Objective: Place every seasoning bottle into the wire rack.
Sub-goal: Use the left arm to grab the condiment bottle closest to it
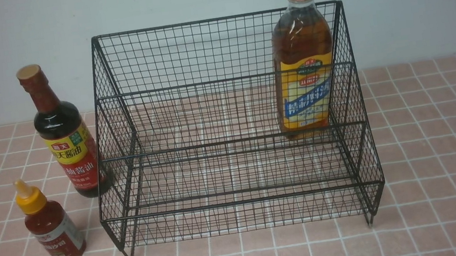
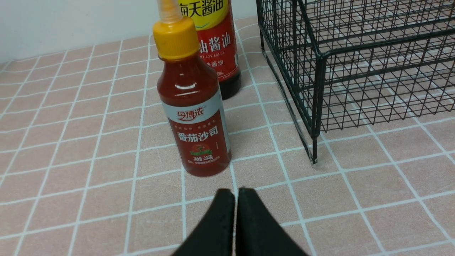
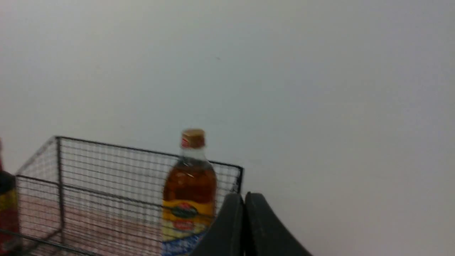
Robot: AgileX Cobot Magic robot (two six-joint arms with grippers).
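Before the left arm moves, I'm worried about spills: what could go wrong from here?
The left gripper is shut just short of the red-sauce bottle; pushing forward unopened could topple it. The soy-sauce bottle stands close behind it and beside the wire rack, so a wide reach might bump either.

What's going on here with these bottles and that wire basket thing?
A two-armed robot is loading seasoning bottles into the black wire rack. The tall amber bottle already stands upright inside it, on the right side. The dark soy-sauce bottle and the small red-sauce bottle stand on the tiled table, just left of the rack. Nothing is held: the left gripper is shut and empty near the red-sauce bottle, and the right gripper is shut and empty too.
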